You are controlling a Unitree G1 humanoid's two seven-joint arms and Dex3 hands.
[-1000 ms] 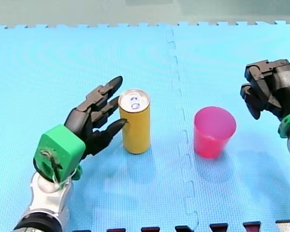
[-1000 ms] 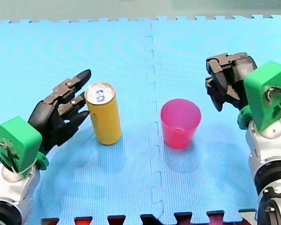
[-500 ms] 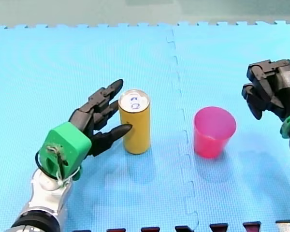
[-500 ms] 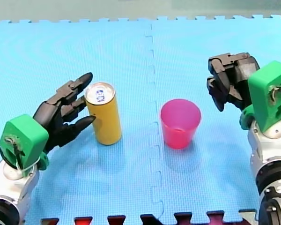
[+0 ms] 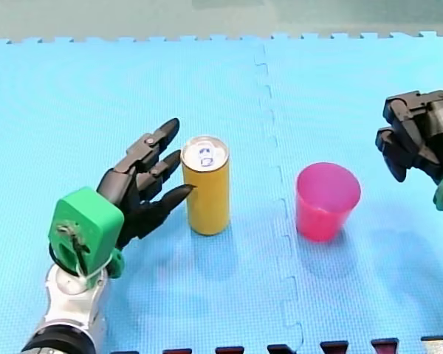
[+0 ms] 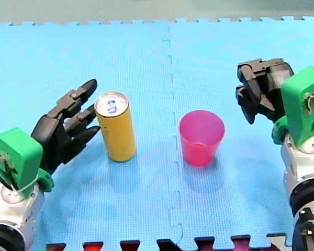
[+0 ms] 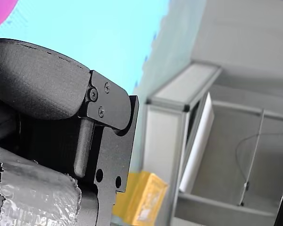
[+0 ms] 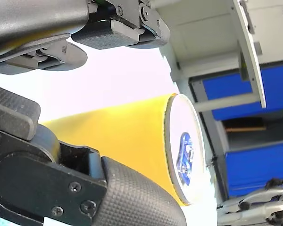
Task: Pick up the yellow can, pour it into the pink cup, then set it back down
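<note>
- The can (image 5: 207,188) stood upright on the blue mat (image 5: 96,96), its top unopened and facing up.
- My left hand (image 5: 136,190) was at the can's 9 o'clock, uncurled and holding nothing, fingers pointing towards the can.
- Its thumb tip lay right against the can's lower side; I could not tell whether it touched.
- The second wrist view, from that hand, showed the can (image 8: 122,136) close between the fingers (image 8: 141,202), its lid turned sideways in the picture.
- The pink cup (image 5: 326,200) stood upright at the can's 3 o'clock, well apart from it, mouth up.
- The mat's seam (image 5: 275,147) ran between can and cup.
- My right hand (image 5: 417,140) hung at the cup's 2 o'clock, fingers curled in, gripping nothing and clear of the cup.
</note>
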